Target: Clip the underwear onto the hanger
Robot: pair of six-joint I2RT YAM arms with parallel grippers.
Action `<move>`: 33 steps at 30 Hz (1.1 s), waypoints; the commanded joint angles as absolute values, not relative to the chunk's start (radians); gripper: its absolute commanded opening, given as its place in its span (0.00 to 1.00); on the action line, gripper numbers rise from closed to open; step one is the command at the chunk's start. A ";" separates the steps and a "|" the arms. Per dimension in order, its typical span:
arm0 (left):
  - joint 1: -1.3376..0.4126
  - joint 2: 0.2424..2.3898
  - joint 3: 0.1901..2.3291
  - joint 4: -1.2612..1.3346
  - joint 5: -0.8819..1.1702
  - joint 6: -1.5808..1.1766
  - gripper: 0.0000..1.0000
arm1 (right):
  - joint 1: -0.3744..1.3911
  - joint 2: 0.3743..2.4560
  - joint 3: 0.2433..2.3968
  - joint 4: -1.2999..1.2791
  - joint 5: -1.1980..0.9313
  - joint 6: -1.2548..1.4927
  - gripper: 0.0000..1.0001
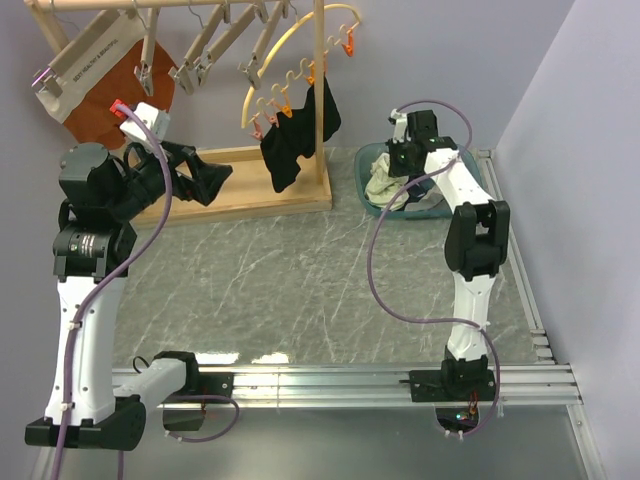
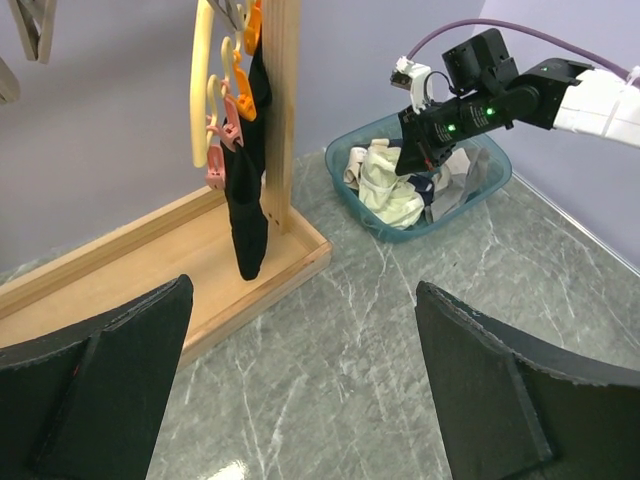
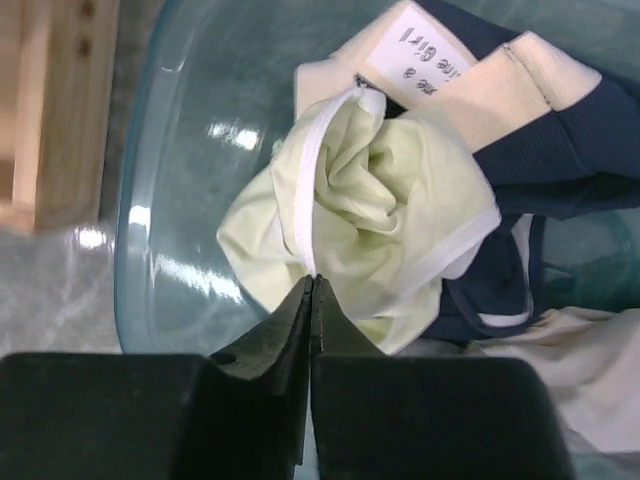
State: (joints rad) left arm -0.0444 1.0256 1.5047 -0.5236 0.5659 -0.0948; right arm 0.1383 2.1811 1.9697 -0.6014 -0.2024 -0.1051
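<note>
The underwear (image 3: pixel 370 190), crumpled pale yellow-green with white edging, lies in the far-right basin (image 3: pixel 140 200), the right gripper (image 3: pixel 312 285) pinched closed on its hem. The left gripper (image 2: pixel 302 290) gapes wide, empty. A neighbouring tag (image 3: pixel 425 45) partly reads "Girl".

The basin (image 2: pixel 460 210) sat at the table's (image 1: pixel 300 290) far right, with the underwear (image 3: pixel 370 200) bunched in it on top of other garments (image 3: pixel 560 150). The right gripper (image 3: pixel 312 285) pinched the underwear's near edge. To the basin's left stood the wooden rack (image 1: pixel 250 195). Hangers (image 1: pixel 215 45) hung along its top bar, and a hoop (image 2: pixel 200 100) beside its post held a pegged garment (image 2: pixel 248 200).
</note>
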 commanded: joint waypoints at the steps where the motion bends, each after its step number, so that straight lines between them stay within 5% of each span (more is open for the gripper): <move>1: -0.043 1.020 1.509 -0.499 0.604 -0.112 0.98 | 0.130 2.047 1.971 -0.638 -0.282 -0.144 0.00; 13: -0.043 1.048 1.482 -0.469 0.614 -0.158 0.97 | 0.140 1.801 2.066 -0.795 -0.455 -0.110 0.00; 33: -0.041 1.066 1.428 -0.480 0.624 -0.143 0.97 | 0.236 1.372 1.781 -0.726 -0.880 0.129 0.00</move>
